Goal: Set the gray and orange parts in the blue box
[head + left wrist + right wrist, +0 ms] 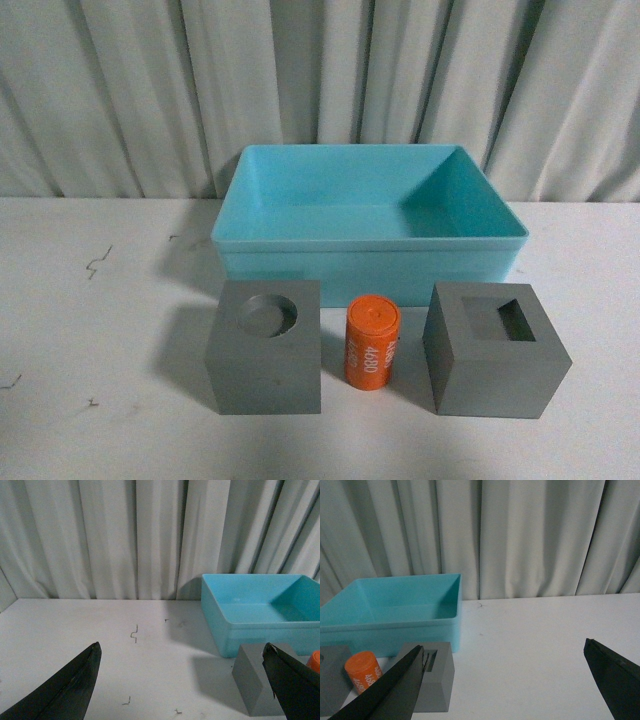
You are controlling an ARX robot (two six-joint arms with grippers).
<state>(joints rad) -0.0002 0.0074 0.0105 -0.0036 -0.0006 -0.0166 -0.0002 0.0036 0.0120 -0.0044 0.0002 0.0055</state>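
Presently, by view.

Front view. One blue box [370, 243], open-topped and holding nothing, stands at the rear of the white tabletop [100, 330], before a pale curtain [120, 90]. Just ahead of its near wall is a row of three parts, each resting on the tabletop and apart from its neighbours:
- the round-recess gray cube [265, 360], on the left;
- the orange cylinder [371, 343], upright and marked 4680, in the middle;
- the square-recess gray cube [495, 360], on the right and turned slightly askew.

Neither arm shows here.

Left wrist view. The left hand [181, 647] has its fingers spread wide with nothing between them. It is over bare tabletop, off to the left of the row. Beyond it are the box, one gray cube and a sliver of orange at the frame edge.

Right wrist view. The right hand [504, 646] is likewise spread wide and carries nothing. It is over bare tabletop to the right of the row. The box, the cylinder, the square-recess cube and a corner of the other cube are in sight.

Step in hand, as judged: the first pick, not yet begun, since all three parts lie outside the box. The next move calls for one hand to reach its nearer cube, straddle opposite flat faces, close, and lift clear of the low wall.

Count: gray cubes, two; orange cylinder, one; blue box, one; hands, two.
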